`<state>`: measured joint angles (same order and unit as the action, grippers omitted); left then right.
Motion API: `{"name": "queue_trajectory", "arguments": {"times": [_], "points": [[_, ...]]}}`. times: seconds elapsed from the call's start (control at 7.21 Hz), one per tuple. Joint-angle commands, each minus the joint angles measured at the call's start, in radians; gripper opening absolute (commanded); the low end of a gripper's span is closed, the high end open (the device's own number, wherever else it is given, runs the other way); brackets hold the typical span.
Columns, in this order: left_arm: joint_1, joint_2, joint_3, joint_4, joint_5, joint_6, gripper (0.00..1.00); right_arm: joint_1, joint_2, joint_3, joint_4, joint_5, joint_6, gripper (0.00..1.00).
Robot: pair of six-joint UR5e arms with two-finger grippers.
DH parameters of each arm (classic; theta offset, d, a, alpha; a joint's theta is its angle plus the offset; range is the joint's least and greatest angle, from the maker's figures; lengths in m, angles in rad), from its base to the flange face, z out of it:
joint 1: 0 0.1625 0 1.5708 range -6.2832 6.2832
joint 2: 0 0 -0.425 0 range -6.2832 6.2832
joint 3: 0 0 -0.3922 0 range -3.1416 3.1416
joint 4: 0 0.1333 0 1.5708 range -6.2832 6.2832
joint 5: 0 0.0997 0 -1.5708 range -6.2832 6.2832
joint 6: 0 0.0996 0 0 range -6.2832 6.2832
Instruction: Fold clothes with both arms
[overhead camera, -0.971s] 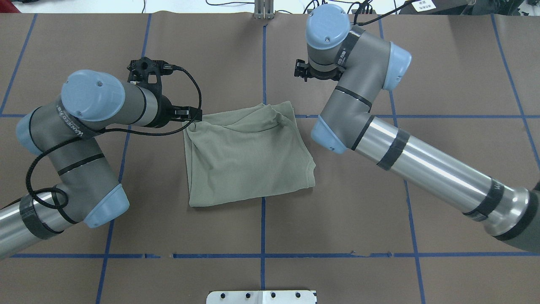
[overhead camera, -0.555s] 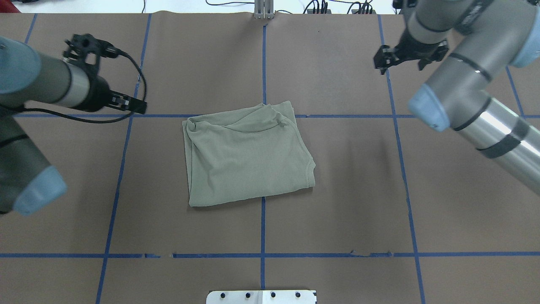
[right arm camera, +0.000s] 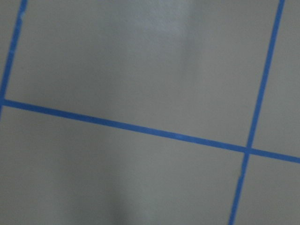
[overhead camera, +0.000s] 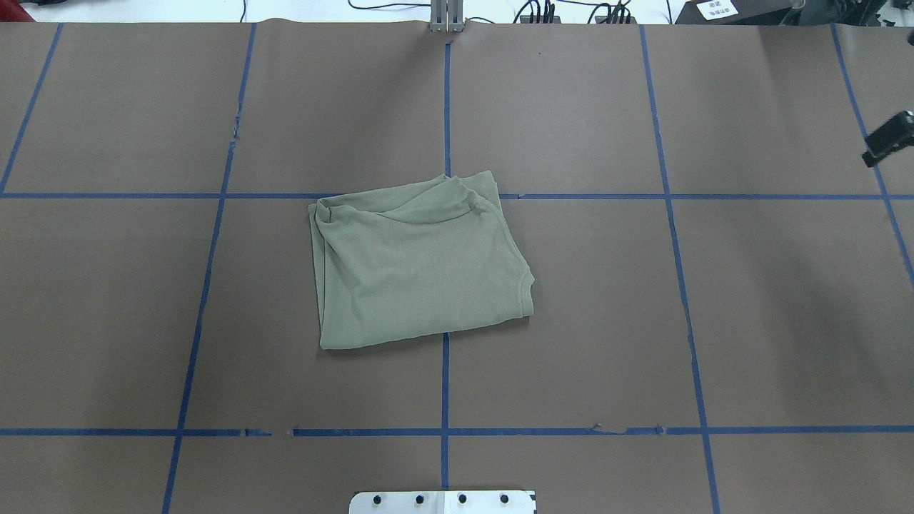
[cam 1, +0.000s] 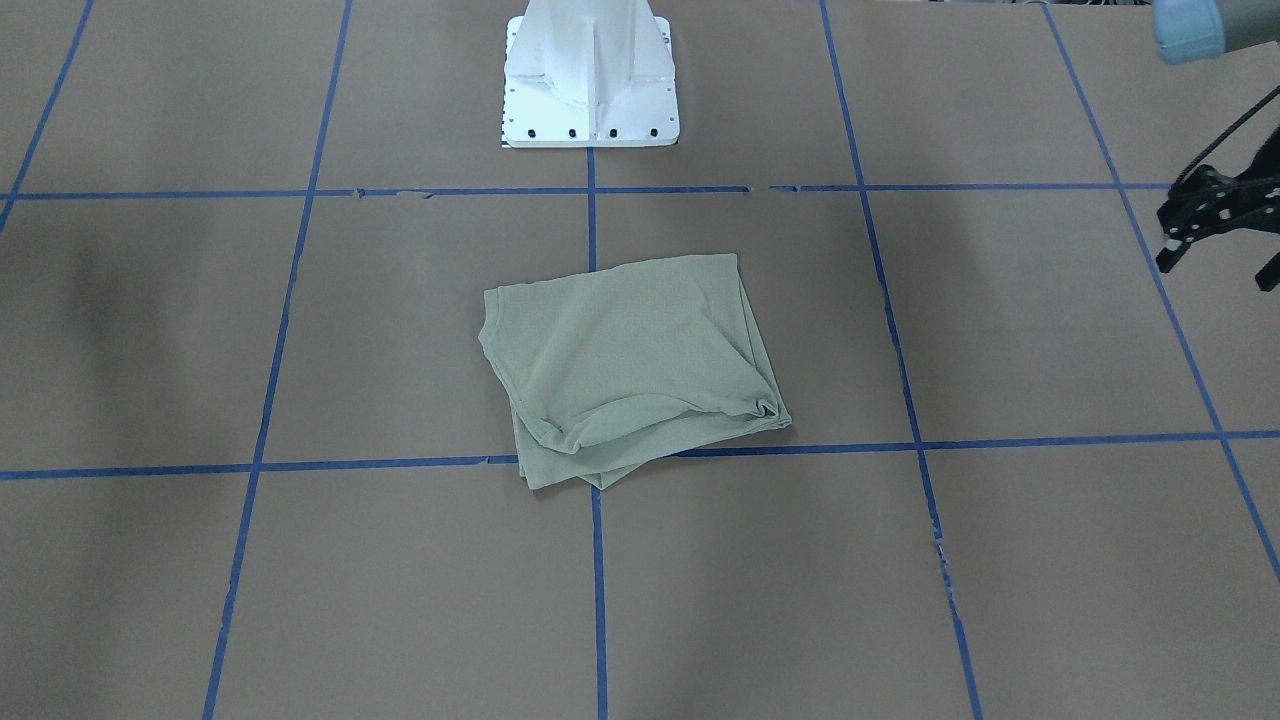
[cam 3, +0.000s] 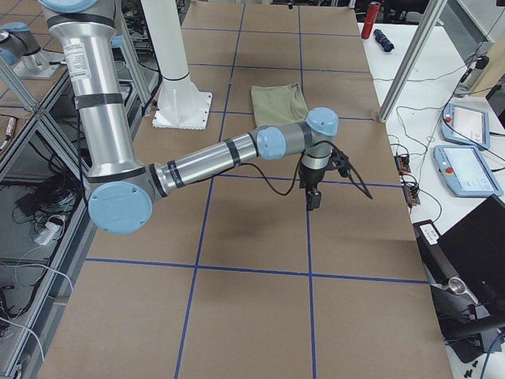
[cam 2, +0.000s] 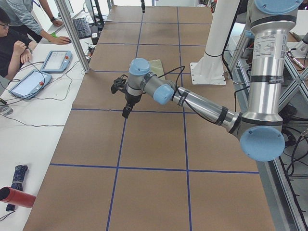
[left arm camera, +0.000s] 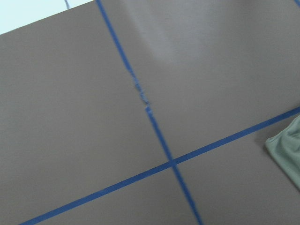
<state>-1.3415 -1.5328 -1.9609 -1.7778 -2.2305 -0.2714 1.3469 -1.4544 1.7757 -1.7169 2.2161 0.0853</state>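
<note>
The sage-green shirt (overhead camera: 421, 264) lies folded into a rough rectangle at the table's middle, with nothing touching it. It also shows in the front view (cam 1: 640, 370), in both side views (cam 2: 156, 65) (cam 3: 278, 101), and as a corner in the left wrist view (left arm camera: 288, 147). My left gripper (cam 1: 1215, 230) is far off at the front view's right edge, above the table (cam 2: 126, 108). My right gripper (overhead camera: 889, 138) shows only as a black bit at the overhead's right edge, and it hangs over bare table (cam 3: 313, 197). Both are open.
The brown table (overhead camera: 571, 321) carries a grid of blue tape lines. The white pedestal base (cam 1: 590, 75) stands at the robot's side. Operators, tablets (cam 2: 57, 60) and cables sit on the white bench beyond the far edge.
Both arms have swung outward from the shirt, the left arm leaving the overhead view to the left and the right arm almost leaving it to the right. The shirt has not moved.
</note>
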Motion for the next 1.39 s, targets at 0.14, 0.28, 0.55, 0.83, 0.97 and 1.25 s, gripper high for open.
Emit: {"name": "queue_trajectory", "arguments": {"times": [0.14, 0.28, 0.55, 0.83, 0.97, 1.25], "points": [[-0.183, 0.091, 0.089, 0.044, -0.028, 0.204, 1.00, 0.165, -0.177, 0.007, -0.010, 0.007, -0.191, 1.00], [-0.185, 0.126, 0.091, 0.046, -0.031, 0.204, 1.00, 0.194, -0.232, 0.014, 0.000, 0.013, -0.190, 1.00], [-0.185, 0.187, 0.117, 0.049, -0.138, 0.204, 1.00, 0.195, -0.244, 0.028, 0.000, 0.016, -0.179, 1.00], [-0.185, 0.239, 0.116, 0.051, -0.139, 0.202, 1.00, 0.195, -0.245, 0.030, 0.000, 0.020, -0.180, 1.00], [-0.179, 0.241, 0.122, 0.049, -0.130, 0.198, 1.00, 0.195, -0.245, 0.030, 0.000, 0.019, -0.180, 1.00], [-0.177, 0.226, 0.114, 0.040, -0.127, 0.195, 1.00, 0.195, -0.244, 0.031, 0.000, 0.019, -0.180, 1.00]]}}
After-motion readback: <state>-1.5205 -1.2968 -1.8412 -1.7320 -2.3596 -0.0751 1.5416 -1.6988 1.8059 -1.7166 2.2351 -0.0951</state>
